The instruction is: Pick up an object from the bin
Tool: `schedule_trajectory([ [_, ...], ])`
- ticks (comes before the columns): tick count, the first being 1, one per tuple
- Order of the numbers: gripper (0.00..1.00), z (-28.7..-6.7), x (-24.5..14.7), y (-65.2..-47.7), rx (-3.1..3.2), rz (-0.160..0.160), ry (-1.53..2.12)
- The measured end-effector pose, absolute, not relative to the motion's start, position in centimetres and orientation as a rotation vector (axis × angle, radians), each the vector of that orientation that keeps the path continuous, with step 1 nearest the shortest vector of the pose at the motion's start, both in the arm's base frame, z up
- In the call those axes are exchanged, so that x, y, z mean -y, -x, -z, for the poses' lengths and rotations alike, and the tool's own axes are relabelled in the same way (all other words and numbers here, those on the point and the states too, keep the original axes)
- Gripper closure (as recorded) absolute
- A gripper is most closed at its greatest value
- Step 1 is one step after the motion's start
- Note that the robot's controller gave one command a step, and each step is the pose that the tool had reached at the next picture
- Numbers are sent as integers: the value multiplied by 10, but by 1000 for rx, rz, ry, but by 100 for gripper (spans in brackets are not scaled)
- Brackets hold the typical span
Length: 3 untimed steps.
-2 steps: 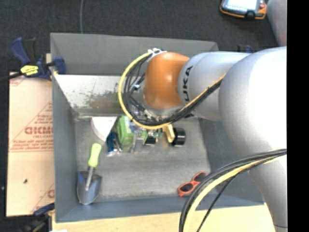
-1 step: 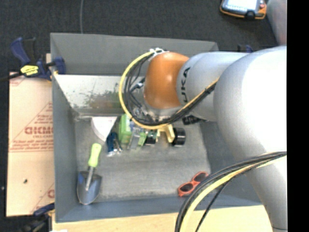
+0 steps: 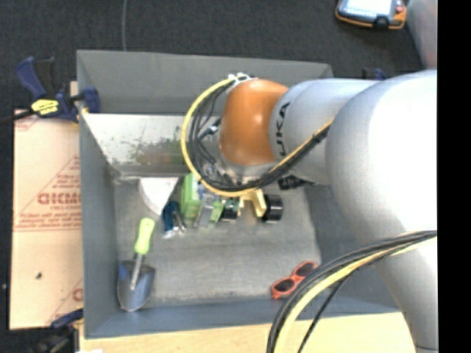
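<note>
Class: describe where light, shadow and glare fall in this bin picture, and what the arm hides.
Camera view: the bin's sloped back wall is brightest; the orange wrist cover and white arm carry soft sheen; the arm shades and partly hides the heap beneath it; the green-handled trowel lies evenly lit.

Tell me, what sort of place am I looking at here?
Probably a robotics lab or test cell: a big KUKA arm reaches into a grey metal bin of loose odds and ends, like a green-handled scoop, and a handheld control pendant lies nearby.
</note>
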<state>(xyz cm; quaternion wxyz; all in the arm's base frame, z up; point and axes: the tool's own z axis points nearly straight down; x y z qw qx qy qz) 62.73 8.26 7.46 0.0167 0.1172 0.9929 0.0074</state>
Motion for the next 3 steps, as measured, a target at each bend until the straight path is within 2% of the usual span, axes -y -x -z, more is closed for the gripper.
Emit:
schedule_trajectory([
  [3, 100, -93, -82, -627, -3085, -24, -364],
])
